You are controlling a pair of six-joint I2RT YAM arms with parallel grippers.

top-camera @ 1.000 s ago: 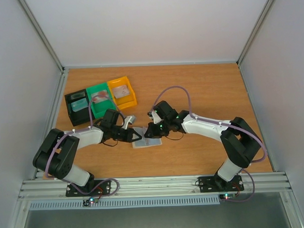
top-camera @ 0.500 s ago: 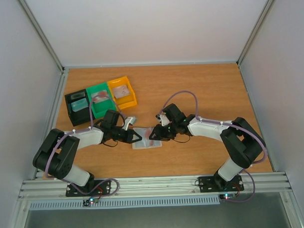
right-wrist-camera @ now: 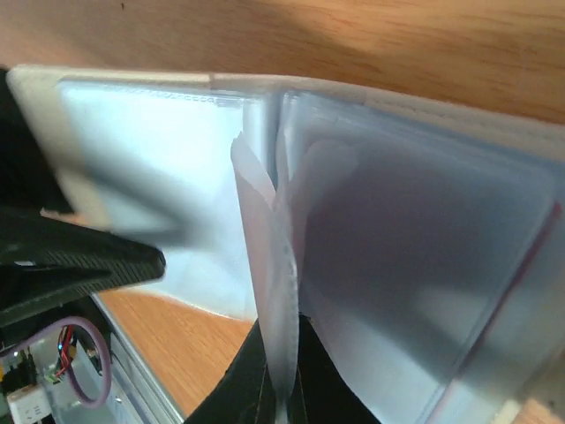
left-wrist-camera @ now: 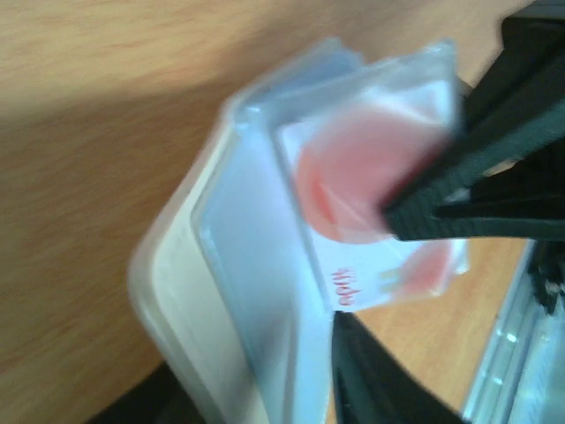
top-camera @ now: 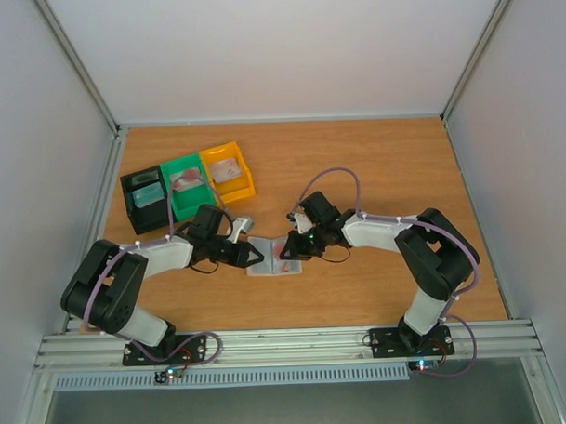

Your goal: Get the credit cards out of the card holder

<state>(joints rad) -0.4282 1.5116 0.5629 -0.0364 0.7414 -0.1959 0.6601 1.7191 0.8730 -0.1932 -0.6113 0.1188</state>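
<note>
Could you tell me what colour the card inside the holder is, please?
The card is white with reddish-pink blobs, clearest in the left wrist view.

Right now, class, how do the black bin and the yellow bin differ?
The black bin sits at the row's left end, the yellow bin at its right end, farther back. The black bin holds something bluish, the yellow bin something pale. Both are open-topped and flank the green bin.

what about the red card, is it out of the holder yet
No, the left wrist view shows the red card lying inside the holder's clear pocket.
</note>
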